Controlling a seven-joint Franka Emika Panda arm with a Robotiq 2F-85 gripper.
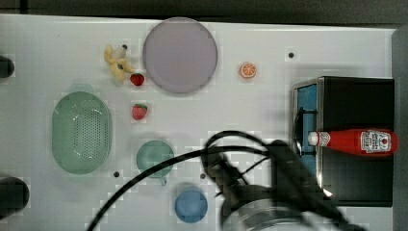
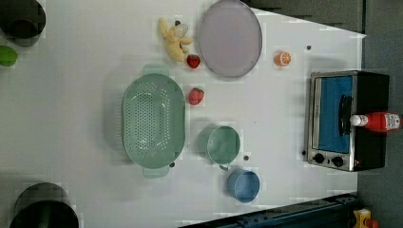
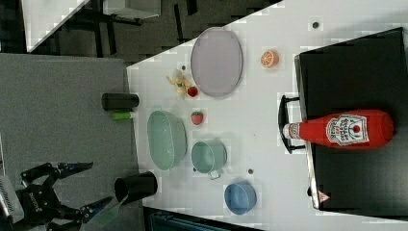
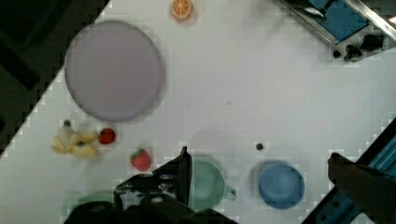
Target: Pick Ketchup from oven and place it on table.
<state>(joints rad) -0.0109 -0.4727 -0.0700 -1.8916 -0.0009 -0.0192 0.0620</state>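
Ketchup [image 1: 356,142] lying on its side atop the black oven [image 1: 358,185], white cap over the door edge, gripper [image 4: 259,175] high above the white table [image 1: 269,103], fingers spread wide, gripping nothing

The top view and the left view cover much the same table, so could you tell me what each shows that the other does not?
The top view has the robot arm and its black cable looping over the table.

The left view has the oven's blue glass door, its handle and its knobs facing the camera, plus a small green object near the left view's left edge.

Both share the ketchup lying on top of the oven, the purple plate, the green colander, the green cup, the blue cup, two strawberries, the banana and the orange slice.
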